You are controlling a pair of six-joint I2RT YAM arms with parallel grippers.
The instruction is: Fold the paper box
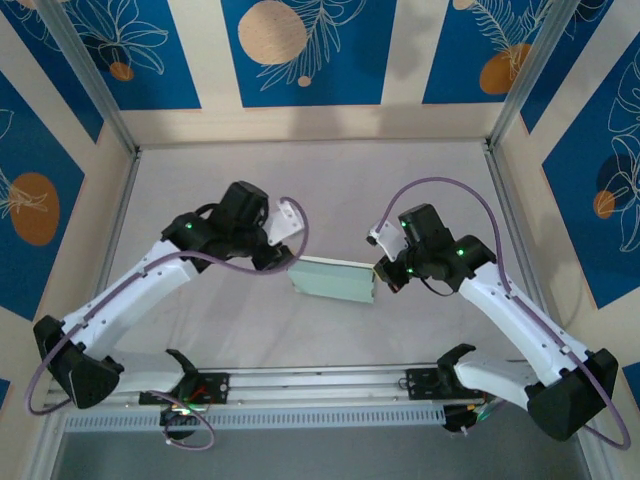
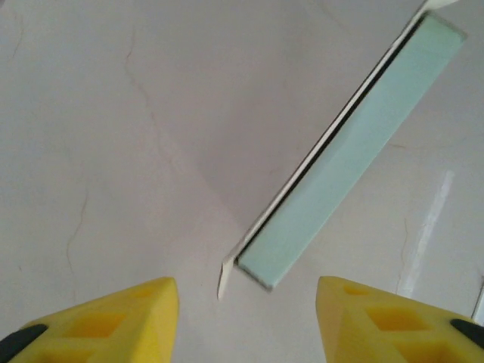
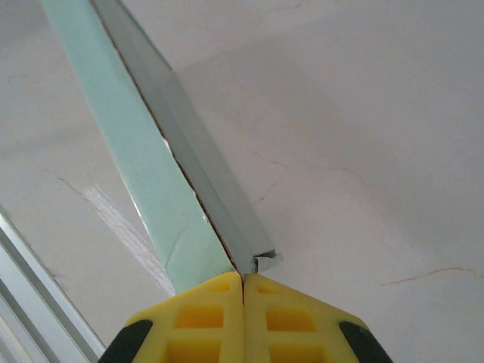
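Down at the right gripper (image 3: pixel 243 277) we've got the two yellow fingers (image 3: pixel 204 306) squeezed completely together. The near corner of the flat, pale green rectangular card paper box (image 3: pixel 151 181) runs straight into the seam between them, so it looks pinched right at that corner. A little bent tab of card (image 3: pixel 265 261) pokes out just beside the fingertips. From there the box stretches away up and to the left in the wrist view, with a lighter green face and a greyer one meeting along a dark edge.

Over at the other end, the left gripper (image 2: pixel 246 286) is spread partway. Its yellow fingers sit either side of the box's far corner but aren't touching it, and a thin white flap (image 2: pixel 224 276) sticks out at that corner.

From overhead we see the paper box (image 1: pixel 335 278) lying between the two grippers, around the middle of the whitish table (image 1: pixel 330 190). It's a bit ahead of the aluminium rail (image 1: pixel 320 385) where the arm bases sit.
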